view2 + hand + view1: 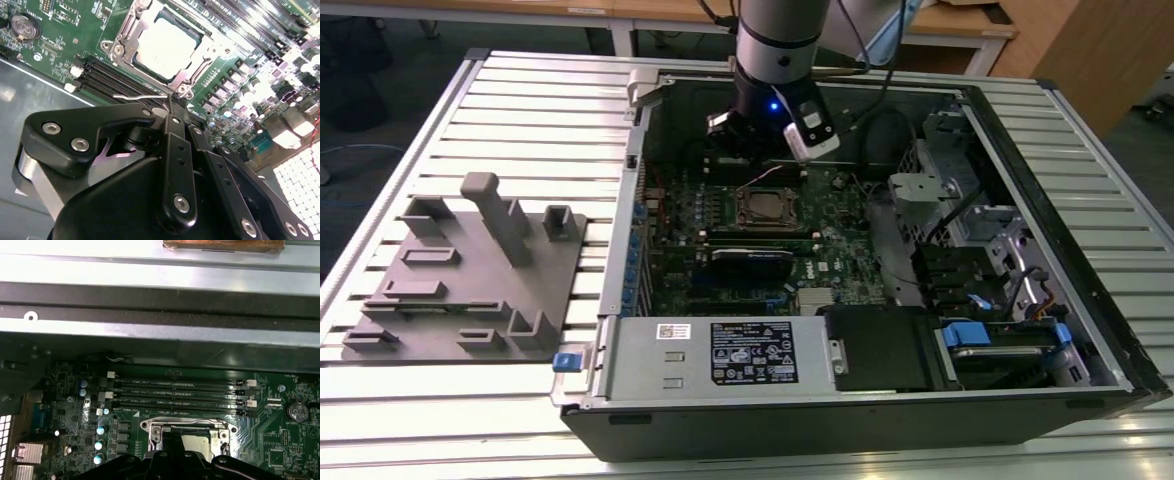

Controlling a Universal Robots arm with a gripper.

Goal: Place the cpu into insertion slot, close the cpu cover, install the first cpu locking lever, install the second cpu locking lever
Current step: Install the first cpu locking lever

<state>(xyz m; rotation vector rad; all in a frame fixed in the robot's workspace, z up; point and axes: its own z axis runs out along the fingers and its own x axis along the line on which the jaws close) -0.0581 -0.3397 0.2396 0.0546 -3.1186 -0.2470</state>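
Pincer [170,107] tips closed, apparently pinching the thin locking lever [140,96], which runs along the far edge of the insertion slot [767,207]; the cpu [167,47] sits there under the shut cpu cover [131,40], just nearer.

No text in any view can be read with certainty. Print-bearing surfaces are as follows.

1. Grey box [647,372], at the near edge of the open computer case in the exterior view: a black label [751,353] with white lettering and symbols, too small to read. Just beside it, toward the exterior view's left, is a small white sticker [672,331] with dark marks, also illegible.
2. Green circuit board [280,440]: white lettering [150,391] runs along the long black memory slots [175,395] in the first wrist view. The characters cannot be resolved.
3. cpu [167,47]: glare covers the metal top in the second wrist view, so no marking can be read.
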